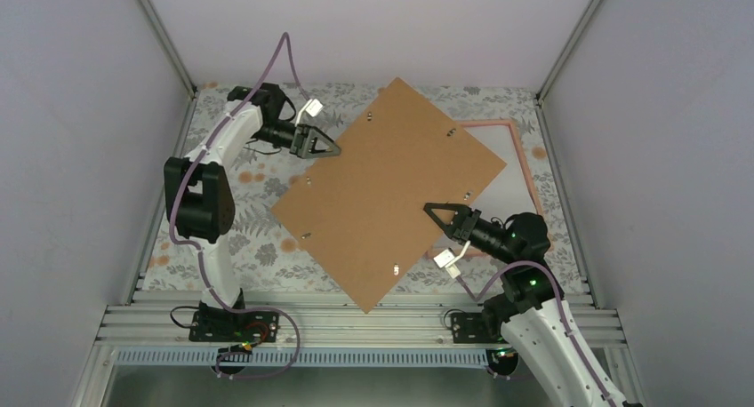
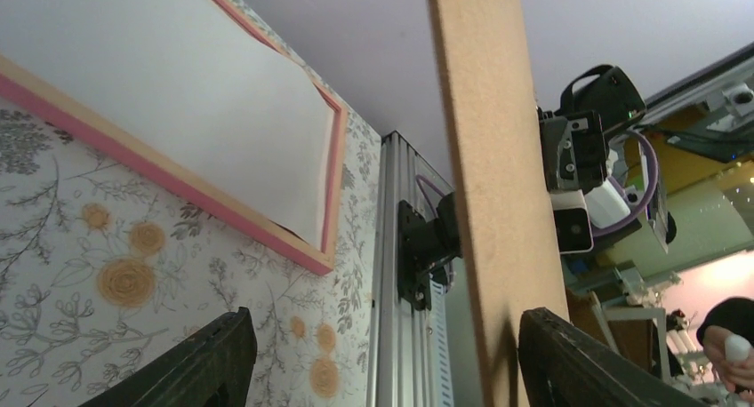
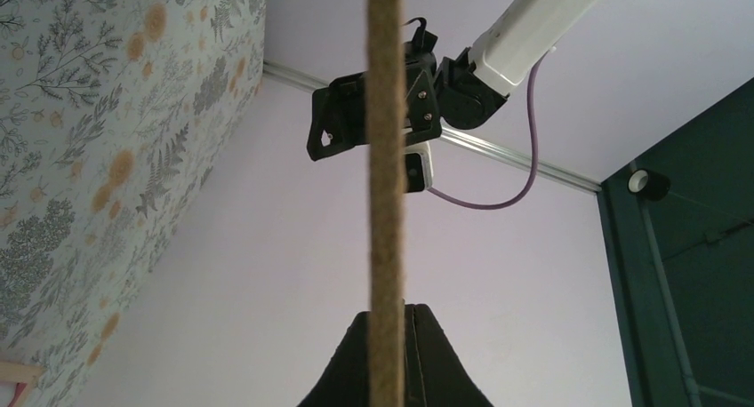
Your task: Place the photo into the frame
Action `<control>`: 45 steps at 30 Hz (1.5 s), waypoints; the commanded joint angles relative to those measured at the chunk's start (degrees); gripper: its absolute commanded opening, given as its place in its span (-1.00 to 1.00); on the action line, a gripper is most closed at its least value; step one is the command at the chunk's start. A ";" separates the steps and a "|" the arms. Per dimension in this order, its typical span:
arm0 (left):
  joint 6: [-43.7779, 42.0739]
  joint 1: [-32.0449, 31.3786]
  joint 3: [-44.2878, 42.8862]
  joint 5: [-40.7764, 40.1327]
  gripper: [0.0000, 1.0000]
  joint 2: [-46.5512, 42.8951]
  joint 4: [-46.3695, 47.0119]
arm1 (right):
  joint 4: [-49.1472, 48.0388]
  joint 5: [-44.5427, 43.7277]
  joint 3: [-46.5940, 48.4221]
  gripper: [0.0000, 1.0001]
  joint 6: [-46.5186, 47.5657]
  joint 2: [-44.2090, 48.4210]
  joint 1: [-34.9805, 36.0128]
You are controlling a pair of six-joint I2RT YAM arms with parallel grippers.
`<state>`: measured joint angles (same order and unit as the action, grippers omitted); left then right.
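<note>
We see our left gripper (image 2: 389,314) with its jaws spread wide, the black fingers (image 2: 209,363) at the view's bottom corners. The brown board (image 2: 498,158) stands edge-on between them, close against one finger and well apart from the other. Beyond, on the floral worktop (image 2: 89,283), lies the pink frame (image 2: 178,187) with the photo (image 2: 178,78) inside, white side up, one frame corner near the rail (image 2: 387,354) at the worktop's edge. The right arm (image 2: 591,149) shows behind the board.

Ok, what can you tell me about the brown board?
The brown board is a large, thin, plain rectangle, like fibreboard, with small metal tabs near its edges. It hangs above the table, turned cornerwise, overlapping the pink frame. The right fingers pinch one edge; the open left fingers straddle the opposite edge.
</note>
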<state>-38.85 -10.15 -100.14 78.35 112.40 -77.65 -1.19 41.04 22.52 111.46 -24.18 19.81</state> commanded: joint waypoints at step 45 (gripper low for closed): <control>-7.29 0.76 5.82 9.73 -0.95 -2.54 -0.05 | -9.31 -15.03 -2.85 0.69 -4.21 -3.94 -0.52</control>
<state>-43.11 -12.21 -92.44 87.24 110.78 -79.64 -5.45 32.64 19.73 111.90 -27.16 19.77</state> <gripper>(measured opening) 0.042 0.786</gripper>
